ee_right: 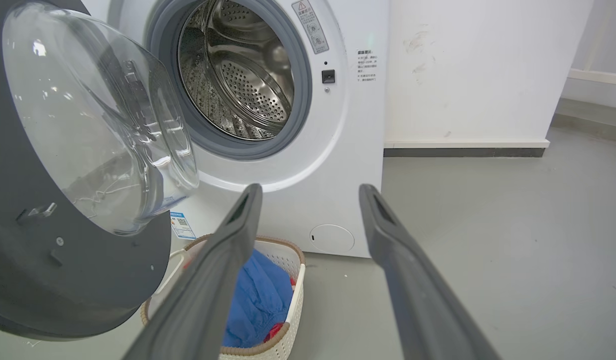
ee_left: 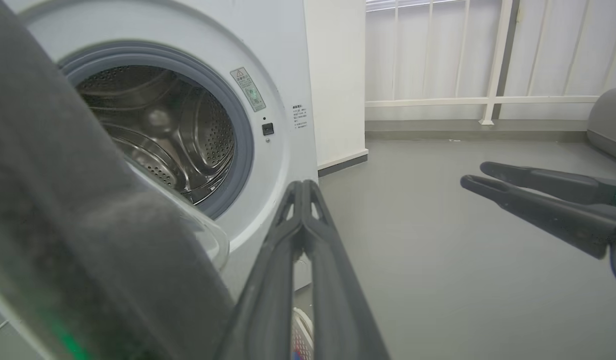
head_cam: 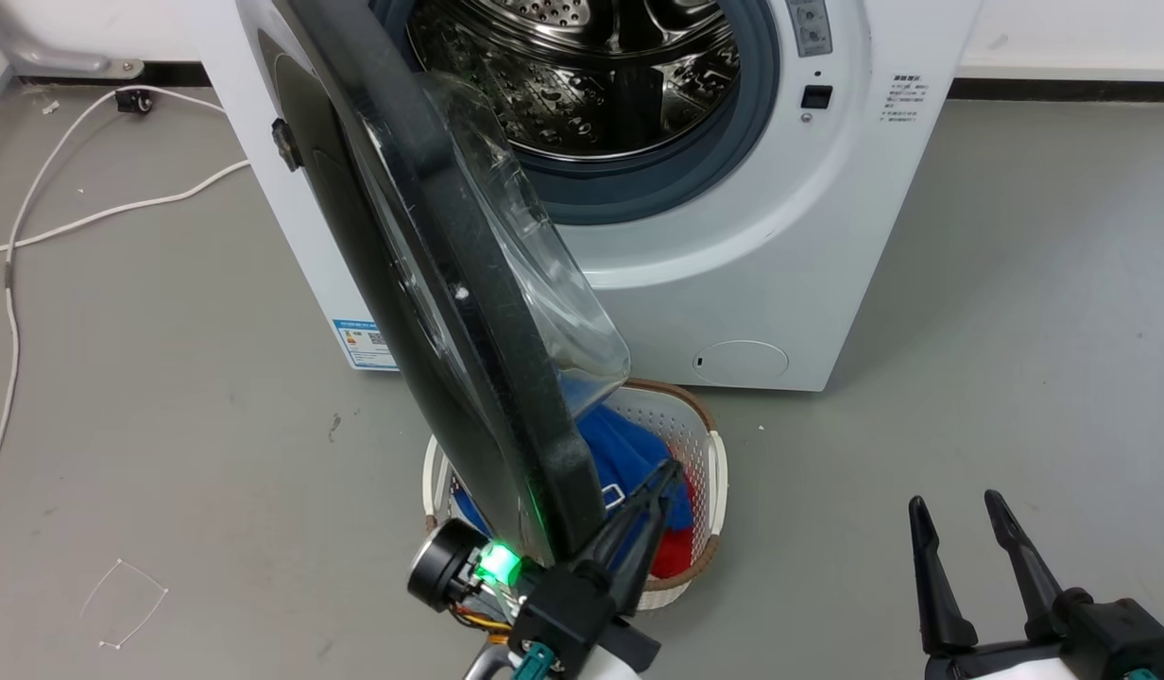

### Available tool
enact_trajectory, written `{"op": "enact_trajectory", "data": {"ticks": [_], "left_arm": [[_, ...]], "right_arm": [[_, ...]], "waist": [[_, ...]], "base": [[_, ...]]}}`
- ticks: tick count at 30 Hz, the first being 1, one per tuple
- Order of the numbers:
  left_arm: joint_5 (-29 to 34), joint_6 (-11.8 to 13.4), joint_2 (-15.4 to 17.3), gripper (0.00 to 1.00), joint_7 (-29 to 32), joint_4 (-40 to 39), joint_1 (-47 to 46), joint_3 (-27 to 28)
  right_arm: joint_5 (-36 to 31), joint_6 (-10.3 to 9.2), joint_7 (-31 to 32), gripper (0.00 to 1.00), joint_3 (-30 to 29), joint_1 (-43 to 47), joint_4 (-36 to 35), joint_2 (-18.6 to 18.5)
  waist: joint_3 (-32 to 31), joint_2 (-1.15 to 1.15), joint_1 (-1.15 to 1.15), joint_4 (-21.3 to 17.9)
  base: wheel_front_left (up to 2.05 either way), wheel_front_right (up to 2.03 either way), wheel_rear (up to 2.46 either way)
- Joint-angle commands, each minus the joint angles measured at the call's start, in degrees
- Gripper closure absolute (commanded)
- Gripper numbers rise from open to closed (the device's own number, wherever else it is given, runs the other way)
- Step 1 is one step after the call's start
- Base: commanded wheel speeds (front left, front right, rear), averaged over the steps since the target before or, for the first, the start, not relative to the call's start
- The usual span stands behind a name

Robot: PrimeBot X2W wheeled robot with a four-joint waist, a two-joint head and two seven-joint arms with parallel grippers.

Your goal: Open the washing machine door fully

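One washing machine door (head_cam: pixel 469 312), part-open: likely heavy, rigid, slick; glass bowl (head_cam: pixel 544 274) fragile; best pushed at free rim. Left gripper (head_cam: pixel 665 472) fingers together, empty, beside it; right gripper (head_cam: pixel 955 505) fingers spread.

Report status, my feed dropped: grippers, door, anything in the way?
Left gripper shut at inner edge of washing machine door. Right gripper open, clear. Door partly open. Laundry basket beneath it.

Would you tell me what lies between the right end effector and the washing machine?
Bare grey floor, as the head view shows; the laundry basket stands further left.
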Motion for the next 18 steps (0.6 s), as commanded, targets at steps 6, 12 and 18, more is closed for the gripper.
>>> {"op": "enact_trajectory", "data": {"ticks": [6,12,18], "left_arm": [[0.1,0.3,0.8,1.0,-0.1,-0.1,2.4,3.2],[0.6,0.1,2.3,1.0,0.0,0.8,4.2,5.4],[0.8,0.2,3.0,1.0,0.0,0.2,5.4,6.7]], "right_arm": [[0.3,-0.01,-0.1,0.0,0.0,1.2,0.5,0.2],[0.0,-0.01,-0.1,0.0,0.3,1.0,0.6,0.2],[0.3,-0.01,-0.1,0.0,0.8,1.6,0.7,0.2]], "waist": [[-0.6,0.0,0.0,1.9],[-1.3,0.0,0.0,4.1],[-1.7,0.0,0.0,6.3]], "base": [[0.0,0.0,0.0],[0.0,0.0,0.0],[0.0,0.0,0.0]]}}
